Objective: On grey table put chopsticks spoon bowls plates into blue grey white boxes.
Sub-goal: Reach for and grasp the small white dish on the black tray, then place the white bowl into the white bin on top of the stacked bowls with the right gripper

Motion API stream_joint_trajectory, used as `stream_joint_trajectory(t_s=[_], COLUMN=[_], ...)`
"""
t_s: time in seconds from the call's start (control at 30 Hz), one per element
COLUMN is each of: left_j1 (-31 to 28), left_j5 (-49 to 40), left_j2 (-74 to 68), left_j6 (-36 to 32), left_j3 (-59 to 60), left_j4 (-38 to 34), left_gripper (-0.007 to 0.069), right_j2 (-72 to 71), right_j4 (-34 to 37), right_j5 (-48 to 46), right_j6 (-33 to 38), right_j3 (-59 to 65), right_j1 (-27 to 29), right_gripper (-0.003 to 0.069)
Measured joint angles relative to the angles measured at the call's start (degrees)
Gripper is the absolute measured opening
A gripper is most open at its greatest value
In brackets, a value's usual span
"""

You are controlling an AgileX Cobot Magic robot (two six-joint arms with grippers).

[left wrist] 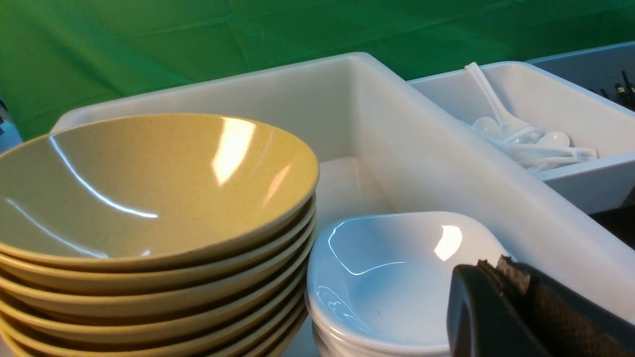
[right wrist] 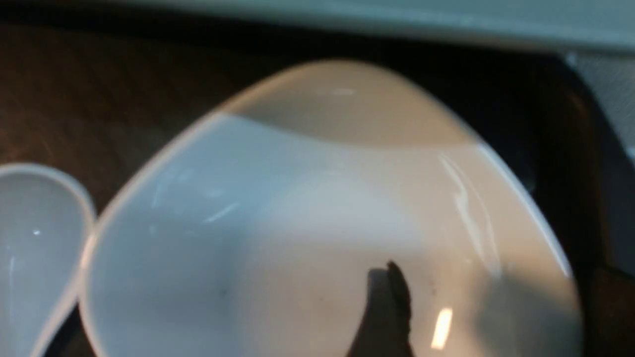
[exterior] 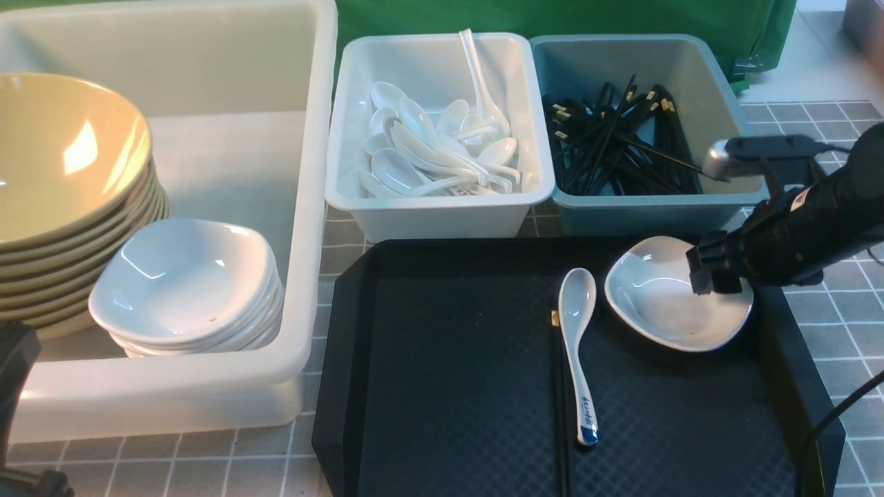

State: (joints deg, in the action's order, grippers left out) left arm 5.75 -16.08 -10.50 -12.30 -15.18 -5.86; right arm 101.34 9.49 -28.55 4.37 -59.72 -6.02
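A white plate (exterior: 656, 297) lies on the black tray, with a white spoon (exterior: 577, 304) and black chopsticks (exterior: 556, 386) to its left. My right gripper (exterior: 711, 279) is open at the plate's right rim. In the right wrist view one finger (right wrist: 392, 302) hangs over the inside of the plate (right wrist: 297, 223); the other is hidden. My left gripper (left wrist: 491, 265) is shut and empty beside the stacked white plates (left wrist: 392, 277). Stacked tan bowls (exterior: 62, 159) and plates (exterior: 186, 283) sit in the off-white tub (exterior: 311, 207).
The black tray (exterior: 449, 386) lies on the grey table (exterior: 829, 304). Behind it stand a white bin (exterior: 442, 214) holding several spoons and a blue-grey bin (exterior: 649, 210) holding several chopsticks. A green cloth hangs at the back.
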Motion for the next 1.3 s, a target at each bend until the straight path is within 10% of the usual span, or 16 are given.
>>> stream_joint_trajectory(t_s=[0.2, 0.47, 0.73, 1.3], left_j1=[0.0, 0.0, 0.0, 0.0], left_j5=[0.0, 0.0, 0.07, 0.68], left_j2=[0.0, 0.0, 0.0, 0.0], left_j6=[0.16, 0.16, 0.16, 0.23], left_j3=[0.02, 0.02, 0.02, 0.02], left_j4=[0.0, 0.0, 0.0, 0.0], left_gripper=[-0.0011, -0.0011, -0.0011, -0.0011], right_j2=[1.04, -0.44, -11.21, -3.24], right_j4=[0.82, 1.58, 0.26, 12.69], right_j5=[-1.71, -3.63, -7.96, 5.94], right_j6=[1.21, 4.32, 7.72, 12.94], right_j3=[0.0, -0.3, -0.29, -28.74], right_j1=[0.0, 0.07, -1.82, -36.97], right_gripper=[0.0496, 0.0193, 0.0075, 0.0074])
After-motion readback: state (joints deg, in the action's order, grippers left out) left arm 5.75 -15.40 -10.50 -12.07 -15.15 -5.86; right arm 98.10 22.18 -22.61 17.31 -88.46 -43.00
